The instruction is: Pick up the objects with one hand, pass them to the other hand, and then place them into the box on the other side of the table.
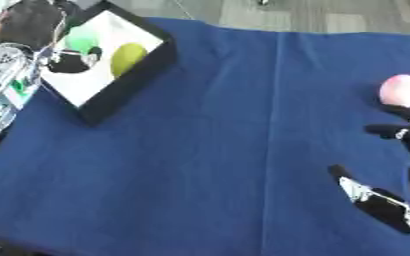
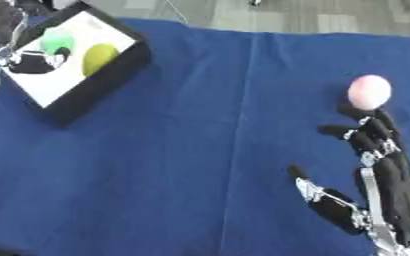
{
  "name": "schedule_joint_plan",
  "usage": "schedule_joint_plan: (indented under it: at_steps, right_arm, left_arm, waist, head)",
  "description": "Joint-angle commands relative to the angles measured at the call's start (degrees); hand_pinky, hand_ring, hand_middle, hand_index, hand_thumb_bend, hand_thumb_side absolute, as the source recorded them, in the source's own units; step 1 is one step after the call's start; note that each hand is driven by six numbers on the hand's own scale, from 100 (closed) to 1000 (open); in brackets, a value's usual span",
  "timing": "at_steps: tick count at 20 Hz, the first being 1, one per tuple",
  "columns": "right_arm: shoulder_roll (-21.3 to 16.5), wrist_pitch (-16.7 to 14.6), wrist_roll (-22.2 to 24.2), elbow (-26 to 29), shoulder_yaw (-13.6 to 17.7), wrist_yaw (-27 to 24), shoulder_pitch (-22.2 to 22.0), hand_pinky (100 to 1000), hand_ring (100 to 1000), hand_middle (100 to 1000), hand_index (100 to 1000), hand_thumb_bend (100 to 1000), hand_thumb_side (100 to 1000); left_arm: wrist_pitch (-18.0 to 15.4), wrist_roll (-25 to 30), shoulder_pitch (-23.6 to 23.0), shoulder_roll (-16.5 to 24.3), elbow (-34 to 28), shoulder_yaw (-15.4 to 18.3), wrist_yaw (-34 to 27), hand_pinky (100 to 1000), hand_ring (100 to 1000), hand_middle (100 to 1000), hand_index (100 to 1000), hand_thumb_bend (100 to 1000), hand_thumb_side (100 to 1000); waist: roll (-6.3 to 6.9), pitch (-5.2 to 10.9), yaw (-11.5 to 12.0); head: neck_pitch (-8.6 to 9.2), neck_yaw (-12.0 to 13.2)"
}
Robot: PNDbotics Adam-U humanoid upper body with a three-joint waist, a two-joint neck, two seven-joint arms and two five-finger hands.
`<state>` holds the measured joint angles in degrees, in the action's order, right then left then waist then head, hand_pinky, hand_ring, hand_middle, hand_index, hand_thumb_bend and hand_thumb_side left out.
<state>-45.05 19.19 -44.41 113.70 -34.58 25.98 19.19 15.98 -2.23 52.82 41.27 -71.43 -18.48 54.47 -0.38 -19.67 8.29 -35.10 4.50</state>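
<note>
right robot hand (image 2: 379, 150): lying open, fingertips near pink ball (image 2: 369, 92)
left robot hand (image 1: 64, 62): reaching into box (image 1: 125, 82), grip unclear

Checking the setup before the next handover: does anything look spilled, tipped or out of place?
Nothing stands out. The box sits askew at the table's far left with a green object and a yellow-green object inside. The pink ball lies on the blue cloth by the open right hand.
</note>
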Motion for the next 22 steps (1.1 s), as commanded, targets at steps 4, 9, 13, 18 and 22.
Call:
schedule_joint_plan:
  at_steps: [4, 9, 13, 18, 22]
  right_arm:
    - [-1.71, 7.13, -6.85, 0.89, 2.37, -0.7, 0.35, 1000, 631, 815, 688, 607, 122]
    - [-3.12, 11.9, -5.77, 0.89, 6.11, -2.38, -0.01, 1000, 659, 830, 709, 604, 139]
    - [-4.35, 14.49, -4.46, 0.89, 9.31, -5.37, 0.06, 1000, 650, 831, 702, 608, 141]
    - [-7.54, 15.2, -4.04, 0.89, 14.71, -11.77, -0.48, 1000, 663, 843, 711, 619, 153]
    - [-10.59, 13.8, -2.89, 0.89, 18.89, -17.61, -2.71, 1000, 694, 882, 733, 621, 178]
  left_arm:
    - [0.21, -0.82, 0.12, 1.86, -4.06, 0.46, -2.36, 743, 701, 649, 743, 312, 299]
    - [0.99, -5.98, -1.71, 3.0, -13.03, -0.6, -9.24, 736, 630, 608, 705, 100, 135]
    - [1.62, -8.64, -3.78, 4.04, -19.39, -0.52, -15.9, 737, 611, 589, 696, 100, 199]
    - [4.34, -10.5, -6.97, 5.67, -27.64, 0.25, -23.51, 734, 596, 574, 680, 100, 244]
    - [6.17, -11.07, -9.01, 6.26, -33.69, 0.87, -27.43, 728, 579, 555, 687, 100, 316]
  waist:
    - [0.28, 2.04, 0.14]
    - [0.38, 2.27, -0.04]
    - [0.49, 2.16, -0.12]
    - [0.46, 1.8, 0.84]
    - [0.27, 1.32, 2.02]
  head:
    - [-0.93, -4.37]
    - [-2.49, -11.1]
    - [-2.86, -13.63]
    - [-2.77, -15.46]
    - [-2.61, -16.57]
